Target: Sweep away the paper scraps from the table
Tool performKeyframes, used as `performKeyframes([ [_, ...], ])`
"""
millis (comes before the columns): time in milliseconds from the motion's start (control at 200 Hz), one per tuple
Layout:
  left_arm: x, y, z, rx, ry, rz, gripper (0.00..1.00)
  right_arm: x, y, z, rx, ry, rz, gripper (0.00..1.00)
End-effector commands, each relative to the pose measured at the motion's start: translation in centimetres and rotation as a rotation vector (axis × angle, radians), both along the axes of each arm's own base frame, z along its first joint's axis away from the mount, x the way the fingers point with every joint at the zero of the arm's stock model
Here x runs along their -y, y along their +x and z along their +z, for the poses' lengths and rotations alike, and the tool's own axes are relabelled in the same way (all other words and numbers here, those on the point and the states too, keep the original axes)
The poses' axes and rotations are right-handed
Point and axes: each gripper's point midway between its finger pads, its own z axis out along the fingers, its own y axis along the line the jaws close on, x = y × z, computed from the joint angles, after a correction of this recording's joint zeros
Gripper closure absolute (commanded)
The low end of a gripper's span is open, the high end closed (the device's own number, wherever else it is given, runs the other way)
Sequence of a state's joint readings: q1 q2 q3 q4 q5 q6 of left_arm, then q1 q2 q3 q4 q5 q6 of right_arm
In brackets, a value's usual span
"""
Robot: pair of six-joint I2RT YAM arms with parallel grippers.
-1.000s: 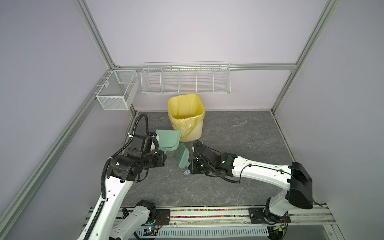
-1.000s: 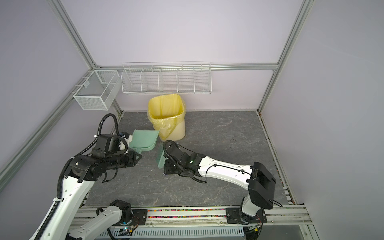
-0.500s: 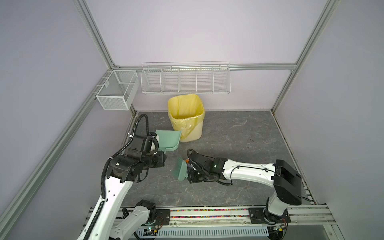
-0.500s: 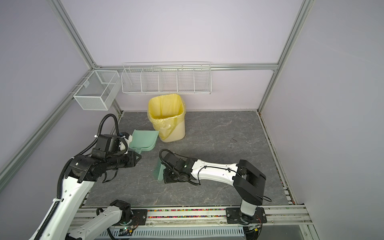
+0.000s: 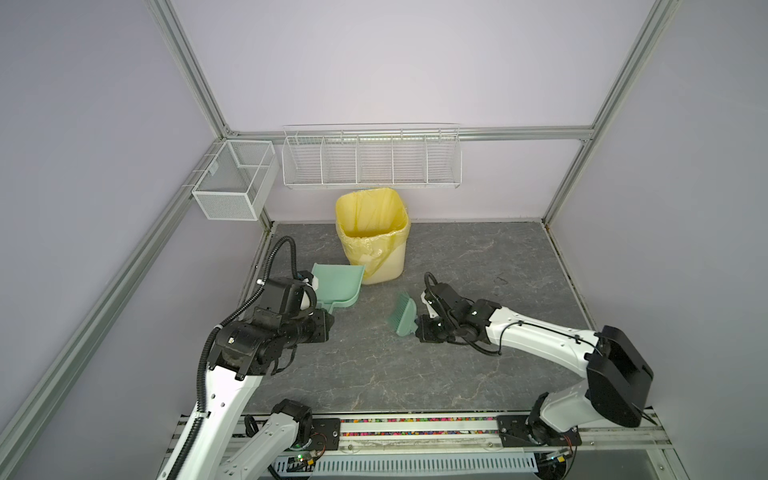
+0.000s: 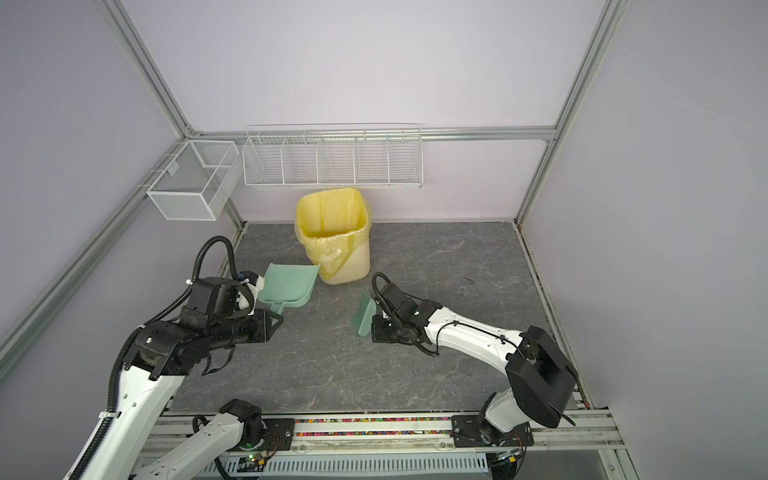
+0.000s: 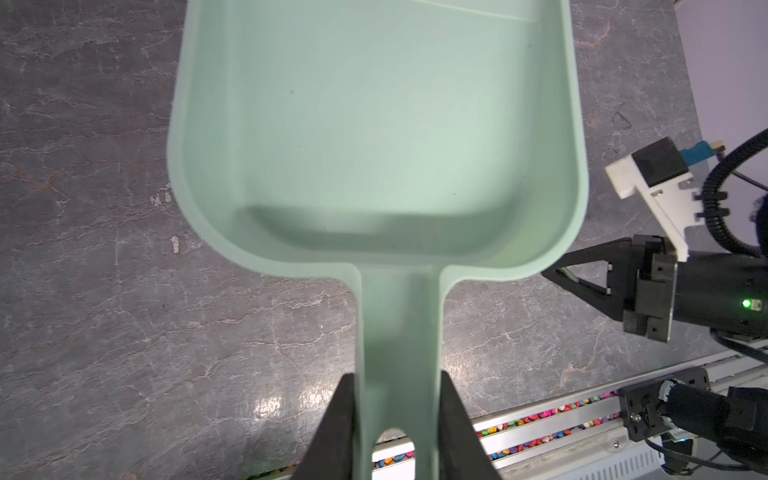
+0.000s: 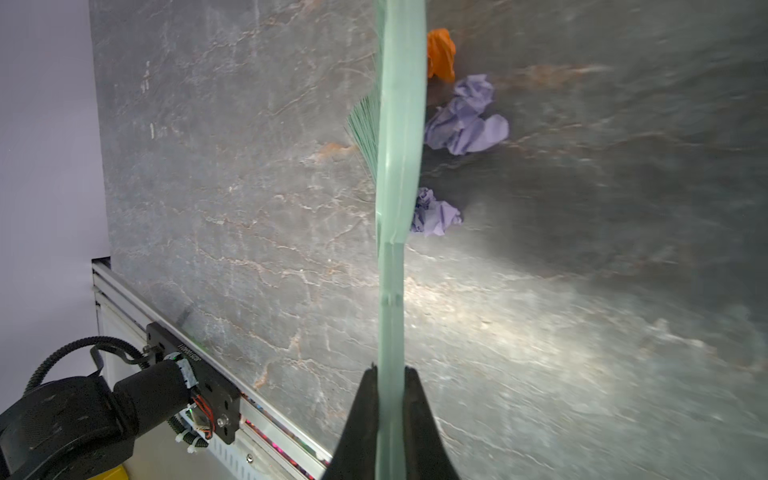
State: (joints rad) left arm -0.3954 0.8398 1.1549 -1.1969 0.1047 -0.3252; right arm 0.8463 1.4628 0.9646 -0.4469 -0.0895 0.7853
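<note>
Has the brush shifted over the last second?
Yes. In a top view the brush has shifted right: from in front of the yellow bin's left half to in front of its right edge.

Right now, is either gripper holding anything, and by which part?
Both are. The left gripper is shut on the dustpan by its handle. The right gripper is shut on the brush by its thin handle end.

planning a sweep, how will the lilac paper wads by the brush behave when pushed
Likely light: the lilac wads are small crumpled paper, so the brush should shift them easily. Being lumpy, they may tumble unevenly on the table.
</note>
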Motion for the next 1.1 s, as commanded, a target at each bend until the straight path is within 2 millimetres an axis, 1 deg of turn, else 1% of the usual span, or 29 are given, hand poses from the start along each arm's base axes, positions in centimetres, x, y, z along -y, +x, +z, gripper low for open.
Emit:
performKeyframes([
  [0,0.2,-0.4,-0.4,-0.004,-0.006,0.008,1.00,5.5,-1.8,-2.1,-0.076,-0.167,-0.031,0.93],
  [50,0.7,-0.5,-0.5,0.001,-0.017,0.000,1.00,6.0,-1.6,-1.5,-0.067,-0.155,-0.044,0.93],
  [110,1.2,-0.6,-0.8,0.005,-0.018,-0.004,1.00,6.2,-1.5,-0.5,-0.051,-0.123,-0.045,0.93],
  [230,2.5,-1.0,-1.6,0.006,0.015,-0.027,1.00,5.7,-1.0,2.0,-0.002,-0.022,-0.041,0.93],
  [360,3.9,-1.3,-1.8,0.016,0.045,-0.062,1.00,5.9,-0.4,4.4,0.037,0.064,-0.061,0.93],
  [490,4.9,-1.6,-1.8,0.031,0.054,-0.081,1.00,6.8,0.1,6.4,0.075,0.095,-0.079,0.93],
  [570,5.4,-2.0,-2.3,0.020,0.067,-0.100,1.00,7.8,0.5,7.2,0.096,0.082,-0.088,0.93],
  [740,7.5,-3.1,-4.0,-0.010,0.068,-0.152,1.00,10.1,1.3,8.3,0.119,0.028,-0.106,0.93],
  [860,8.6,-3.7,-4.9,-0.010,0.078,-0.169,1.00,11.7,1.9,8.8,0.134,-0.050,-0.100,0.93],
  [965,10.1,-3.8,-5.4,0.016,0.075,-0.179,1.00,12.5,2.4,8.8,0.135,-0.110,-0.072,0.93],
  [1095,11.6,-3.9,-6.1,0.024,0.057,-0.179,1.00,12.9,2.9,8.7,0.136,-0.160,-0.048,0.93],
])
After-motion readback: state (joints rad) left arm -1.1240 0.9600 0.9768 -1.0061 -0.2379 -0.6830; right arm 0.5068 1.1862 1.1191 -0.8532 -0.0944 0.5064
